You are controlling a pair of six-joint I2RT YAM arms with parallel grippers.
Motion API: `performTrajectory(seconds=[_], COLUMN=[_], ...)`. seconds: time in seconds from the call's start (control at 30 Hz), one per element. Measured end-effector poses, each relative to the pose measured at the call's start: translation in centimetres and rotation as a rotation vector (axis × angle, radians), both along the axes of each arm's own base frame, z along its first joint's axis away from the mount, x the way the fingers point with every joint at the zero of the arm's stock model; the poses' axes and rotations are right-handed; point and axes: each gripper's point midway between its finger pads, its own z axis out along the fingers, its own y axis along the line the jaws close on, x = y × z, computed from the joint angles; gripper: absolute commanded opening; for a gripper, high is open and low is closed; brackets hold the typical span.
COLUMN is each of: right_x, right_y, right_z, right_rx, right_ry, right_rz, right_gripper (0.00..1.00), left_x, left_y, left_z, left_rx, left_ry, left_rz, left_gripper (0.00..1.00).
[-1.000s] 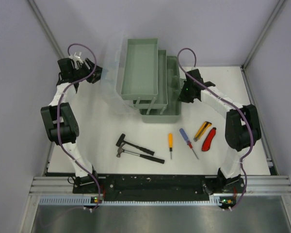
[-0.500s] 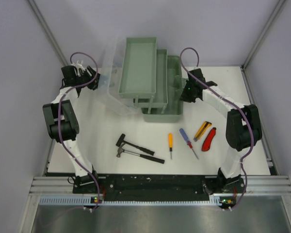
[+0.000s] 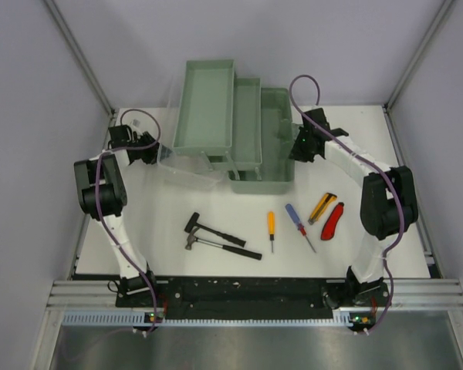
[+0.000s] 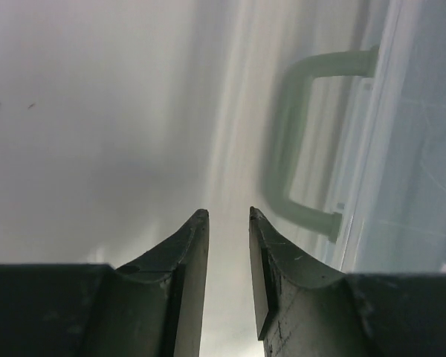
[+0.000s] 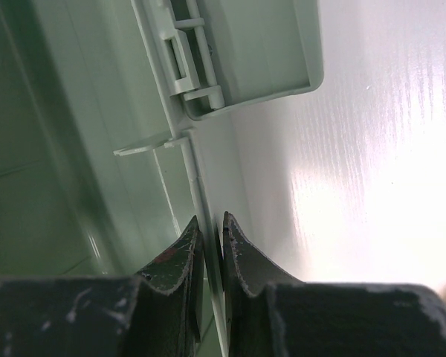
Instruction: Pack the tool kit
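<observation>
Grey walls (image 3: pixel 31 116) all round, white desk (image 3: pixel 177 270) in the middle. At the top middle of the frame, the toolbox (image 3: pixel 272 173), wide open, green trays (image 3: pixel 204 104) fanned up and out to the left.

Clear lid (image 3: pixel 187 166) now dropped lower toward the desk than a moment ago, trays leaning further left with it. Left pincer (image 3: pixel 148 152) down beside the lid at the left of the frame, lower than before. Fingers a little apart, nothing between them, closer together than a moment ago. Looks like a let-go of the lid. Right pincer (image 3: pixel 299 146) clamped on the thin right wall of the toolbox, keeping it steady.

Probably means a box ready for filling. Nothing packed yet: hammers (image 3: pixel 216 235), screwdrivers (image 3: pixel 271 227), yellow cutter (image 3: pixel 322 206) and red cutter (image 3: pixel 332 221) all lying in a row in the lower middle, well apart from both pincers.

Hard to see: the bottom of the toolbox, partly hidden under the trays. From the left wrist, only a blurry green handle (image 4: pixel 290 141) on the lid, which runs off the right edge. From the right wrist, just a slice of green wall, cut off at the left.
</observation>
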Motion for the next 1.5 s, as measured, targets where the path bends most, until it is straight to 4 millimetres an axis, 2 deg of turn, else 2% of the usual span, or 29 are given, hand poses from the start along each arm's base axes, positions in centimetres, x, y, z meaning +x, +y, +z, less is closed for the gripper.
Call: performTrajectory(seconds=[0.17, 0.33, 0.5, 0.6, 0.73, 0.8, 0.83, 0.97, 1.03, 1.1, 1.2, 1.3, 1.5], right_x=[0.1, 0.0, 0.0, 0.5, 1.4, 1.6, 1.6, 1.0, 0.4, -0.9, -3.6, -6.6, -12.0], right_y=[-0.3, -0.2, 0.1, 0.0, -0.2, 0.0, 0.1, 0.3, 0.3, 0.2, 0.1, -0.4, -1.1], right_z=[0.0, 0.0, 0.3, 1.2, 3.9, 6.0, 7.2, 11.0, 12.2, 12.6, 11.3, 8.6, 2.8], right_rx=[0.002, 0.008, 0.024, 0.028, 0.033, 0.04, 0.043, 0.044, 0.034, 0.018, -0.002, -0.022, -0.07], right_ry=[0.001, 0.002, 0.003, -0.012, -0.08, -0.127, -0.155, -0.253, -0.29, -0.312, -0.3, -0.245, -0.102], right_rz=[0.002, 0.016, 0.026, 0.036, 0.065, 0.097, 0.117, 0.181, 0.216, 0.269, 0.366, 0.431, 0.484], right_gripper=[0.08, 0.12, 0.27, 0.38, 0.53, 0.57, 0.58, 0.63, 0.64, 0.65, 0.66, 0.66, 0.66], left_x=[-0.9, -0.9, -1.5, -2.2, -2.0, -1.1, -0.3, 1.1, 1.3, 1.2, 0.7, 0.3, -1.3], left_y=[1.4, 3.4, 6.1, 7.2, 7.7, 7.1, 6.5, 4.6, 4.0, 3.6, 3.7, 4.6, 6.1], left_z=[-2.7, -3.3, -3.3, -2.8, 0.3, 3.2, 5.3, 10.7, 12.2, 12.7, 12.7, 13.8, 19.1], left_rx=[0.077, 0.163, 0.267, 0.316, 0.332, 0.303, 0.277, 0.216, 0.201, 0.195, 0.207, 0.247, 0.317], left_ry=[0.108, 0.177, 0.241, 0.265, 0.223, 0.134, 0.063, -0.135, -0.197, -0.223, -0.219, -0.214, -0.267], left_rz=[0.07, 0.159, 0.281, 0.329, 0.349, 0.319, 0.291, 0.198, 0.169, 0.155, 0.172, 0.229, 0.333], left_gripper=[0.29, 0.27, 0.26, 0.34, 0.48, 0.53, 0.54, 0.56, 0.55, 0.55, 0.57, 0.6, 0.72])
